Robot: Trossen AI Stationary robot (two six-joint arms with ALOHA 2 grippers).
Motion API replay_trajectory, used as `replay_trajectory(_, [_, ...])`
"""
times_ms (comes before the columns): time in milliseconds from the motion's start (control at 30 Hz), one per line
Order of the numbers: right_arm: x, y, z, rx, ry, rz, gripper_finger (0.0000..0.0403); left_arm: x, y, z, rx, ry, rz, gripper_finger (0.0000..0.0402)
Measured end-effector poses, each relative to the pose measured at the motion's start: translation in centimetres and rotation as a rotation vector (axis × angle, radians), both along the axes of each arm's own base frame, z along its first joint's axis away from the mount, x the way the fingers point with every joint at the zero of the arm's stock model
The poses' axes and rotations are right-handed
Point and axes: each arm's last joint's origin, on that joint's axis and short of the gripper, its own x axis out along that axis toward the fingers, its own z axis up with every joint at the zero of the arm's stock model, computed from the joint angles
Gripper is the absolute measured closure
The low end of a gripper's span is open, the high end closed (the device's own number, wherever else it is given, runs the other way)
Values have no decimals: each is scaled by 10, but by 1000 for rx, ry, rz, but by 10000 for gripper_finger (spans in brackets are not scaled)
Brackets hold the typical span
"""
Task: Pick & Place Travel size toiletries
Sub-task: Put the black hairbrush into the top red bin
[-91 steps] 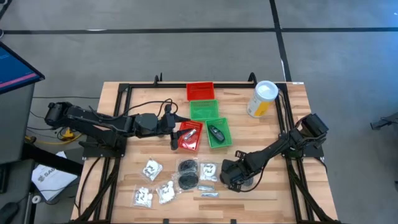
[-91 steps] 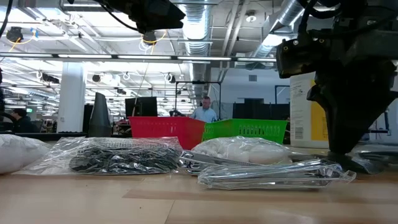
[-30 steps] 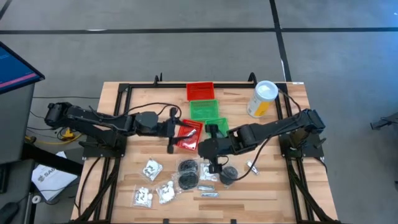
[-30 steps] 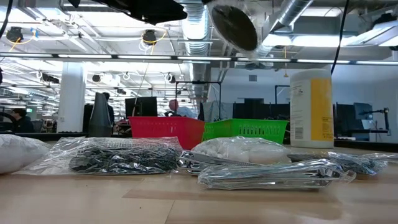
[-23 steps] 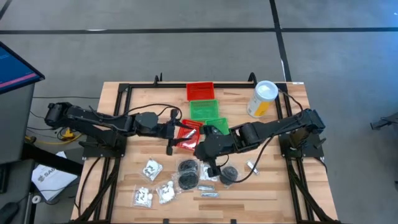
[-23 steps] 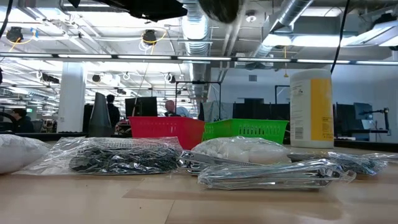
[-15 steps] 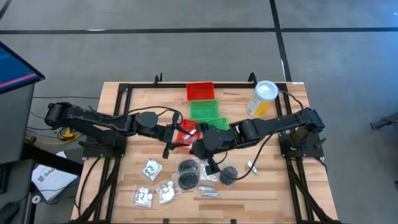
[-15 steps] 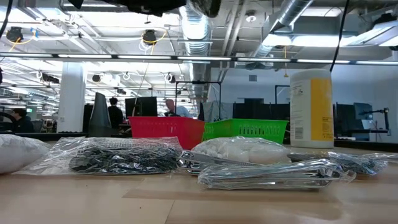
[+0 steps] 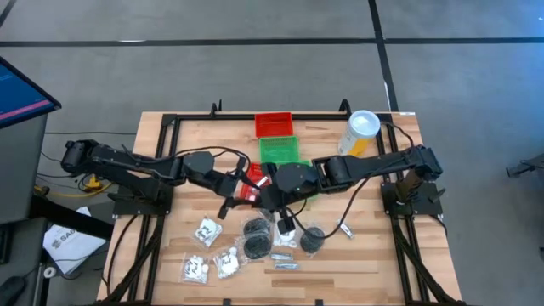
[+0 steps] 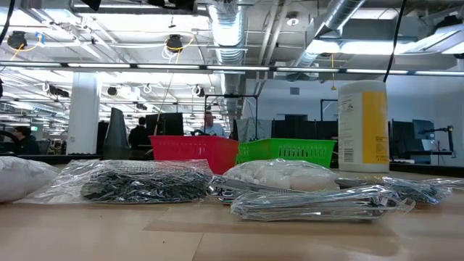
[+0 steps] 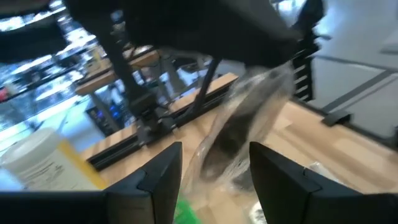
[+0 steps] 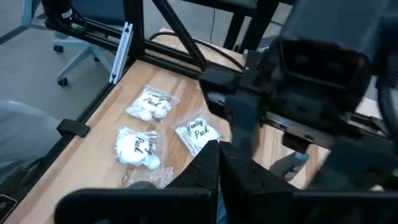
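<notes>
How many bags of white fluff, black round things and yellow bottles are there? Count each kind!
Bags of white fluff: 4
Black round discs lying on the table: 3
Clear packet with something dark inside, hanging from the right end effector: 1
Yellow bottle: 1
Total: 9

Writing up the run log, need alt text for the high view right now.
Seen from above, the right gripper and left gripper meet mid-table by the red basket, a clear packet hanging from the shut right one. More packets and black discs lie along the table's near edge; a yellow canister stands at the far right.
</notes>
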Motion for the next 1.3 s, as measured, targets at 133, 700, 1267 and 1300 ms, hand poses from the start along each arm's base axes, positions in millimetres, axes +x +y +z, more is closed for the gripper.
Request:
replay_trajectory(133, [2, -7, 1, -3, -8, -15, 403, -1, -2, 1, -15, -13, -76, 224])
replay_trajectory(700, [2, -10, 1, -16, -11, -13, 403, -1, -2, 2, -19, -15, -81, 383])
replay_trajectory(1267, [1, -13, -3, -26, 31, -22, 356, -1, -2, -1, -25, 18, -66, 383])
replay_trajectory(1300, [1, -13, -3, -27, 35, -23, 345, -1, -2, -2, -23, 23, -59, 383])
